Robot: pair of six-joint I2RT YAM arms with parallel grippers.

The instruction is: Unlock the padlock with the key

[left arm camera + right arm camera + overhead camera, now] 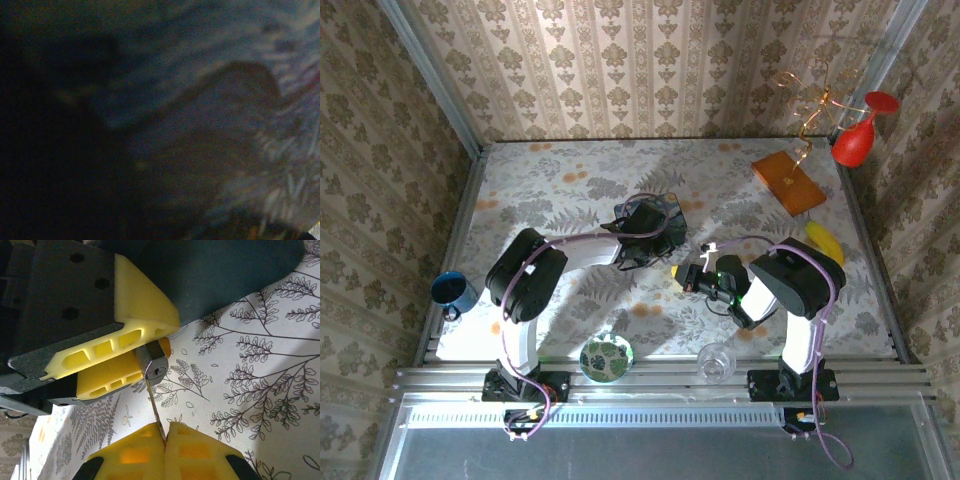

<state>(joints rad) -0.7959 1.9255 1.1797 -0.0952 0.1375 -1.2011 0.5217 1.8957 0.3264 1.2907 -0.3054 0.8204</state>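
— Where is the padlock (pixel 152 364) at this moment?

— It is in the left tool (pixel 159 340). The two yellow fingers (pixel 145 295) of this tool pinch its grey body from both sides. The face with the keyhole (pixel 156 373) looks toward the right tool (pixel 165 434).

— And the key (pixel 154 405)?

— The right tool has its yellow pads (pixel 200 450) pressed together on it. The key is a thin dark strip that stands out from between the pads. Its far end touches the padlock just at the keyhole. How deep it goes inside, I cannot tell.

— On which part of the table (pixel 570 180) does this happen?

— Seen from above, the two tools meet at about the middle of the table, a little closer to the near edge than to the far edge. The padlock is held above the fern-printed surface.
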